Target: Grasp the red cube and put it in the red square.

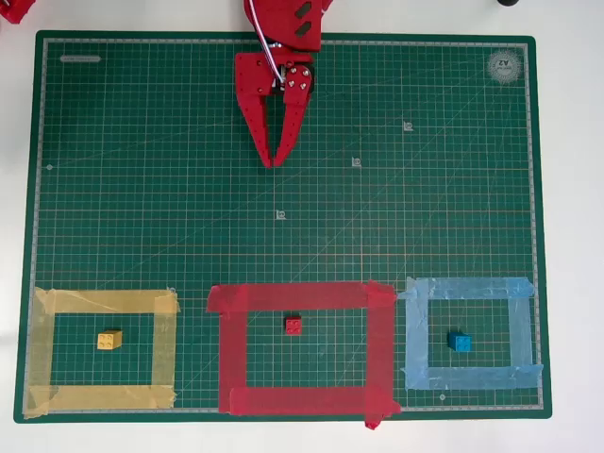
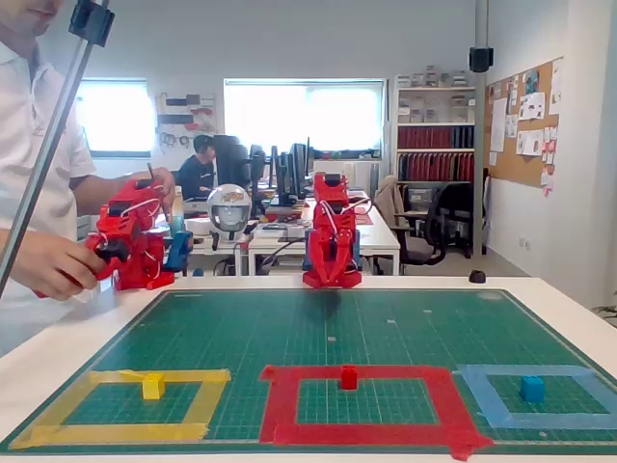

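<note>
Gripper: I see my red gripper (image 1: 270,162) at the far end of the green cutting mat (image 1: 142,189) in the overhead view, fingers pointing toward the tape outlines, tips pinched together on nothing.
Arm: in the fixed view my arm sits folded low at the mat's far edge, gripper (image 2: 332,282) down near the surface.
Red cube: I find the red cube (image 1: 294,326) lying inside the red square (image 1: 231,349), in its upper middle part, close to the far tape strip but not on it; studs face up. The fixed view shows the red cube (image 2: 348,377) just inside the far strip of the red square (image 2: 280,405).
Separation: gripper and cube are well apart.
Yellow block: yellow block (image 1: 109,340) sits within the yellow tape outline (image 1: 162,344), at the left in the overhead view.
Blue block: blue block (image 1: 460,342) rests inside the light-blue tape outline (image 1: 521,330), at the right.
Layout: 3 outlines line the mat's near edge, red between the other 2.
</note>
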`<state>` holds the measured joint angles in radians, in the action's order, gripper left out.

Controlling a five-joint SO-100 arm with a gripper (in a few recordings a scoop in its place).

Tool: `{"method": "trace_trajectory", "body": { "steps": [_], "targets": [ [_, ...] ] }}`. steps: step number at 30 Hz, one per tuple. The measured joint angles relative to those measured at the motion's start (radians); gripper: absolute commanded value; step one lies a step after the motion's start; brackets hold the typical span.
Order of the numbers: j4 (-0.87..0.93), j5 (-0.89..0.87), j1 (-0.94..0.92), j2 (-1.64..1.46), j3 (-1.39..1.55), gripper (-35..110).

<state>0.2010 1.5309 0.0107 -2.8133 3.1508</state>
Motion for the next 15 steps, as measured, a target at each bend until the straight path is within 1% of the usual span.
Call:
{"method": "trace_trajectory", "body": {
  "steps": [11,15],
  "targets": [
    [0.557,-0.005,0.000,-0.212,0.003,-1],
    [0.707,-0.006,0.000,-0.276,0.003,-1]
  ]
}}
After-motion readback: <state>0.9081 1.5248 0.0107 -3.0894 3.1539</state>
